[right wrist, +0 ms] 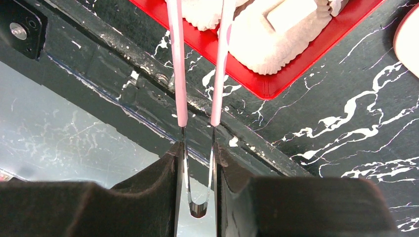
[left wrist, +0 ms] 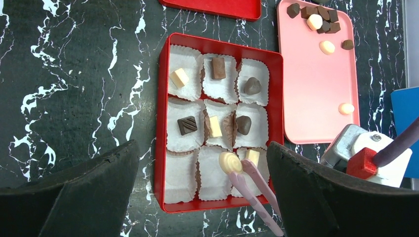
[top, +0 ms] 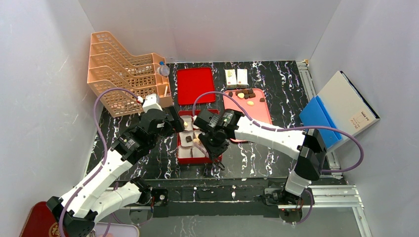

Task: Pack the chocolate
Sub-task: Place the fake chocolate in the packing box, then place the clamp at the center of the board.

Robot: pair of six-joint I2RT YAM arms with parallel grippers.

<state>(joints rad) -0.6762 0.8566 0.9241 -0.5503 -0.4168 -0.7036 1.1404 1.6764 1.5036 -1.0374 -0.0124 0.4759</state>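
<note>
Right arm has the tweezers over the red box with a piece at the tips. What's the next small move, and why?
Probably ease the right gripper open slightly so the tweezers drop the pale round chocolate into the middle cup of the near row. The piece sits right over that cup, which looks otherwise empty. The cup to its left is empty too.

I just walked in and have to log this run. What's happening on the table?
The right pincer is shut on pink-tipped tweezers, which hold a pale round chocolate at the near middle cup of the red box. Seven of its nine paper cups already hold a piece, and the near-left cup is empty. The left pincer hangs open above the box. More chocolates lie on the pink tray.
</note>
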